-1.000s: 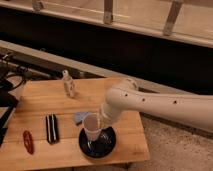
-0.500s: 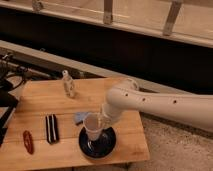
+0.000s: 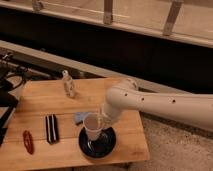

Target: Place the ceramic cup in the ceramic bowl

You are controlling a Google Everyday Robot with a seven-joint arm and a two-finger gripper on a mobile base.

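The cream ceramic cup is upright over the dark glossy ceramic bowl near the front right of the wooden table. I cannot tell whether the cup rests in the bowl or hangs just above it. My gripper is at the end of the white arm that reaches in from the right, and it is right against the cup's right side, in view at the rim.
A small pale-blue object lies just left of the cup. A black rectangular item and a red object lie at the front left. A small pale bottle stands at the back. The table's right edge is near the bowl.
The cup has sunk slightly toward the bowl; the arm has barely moved.
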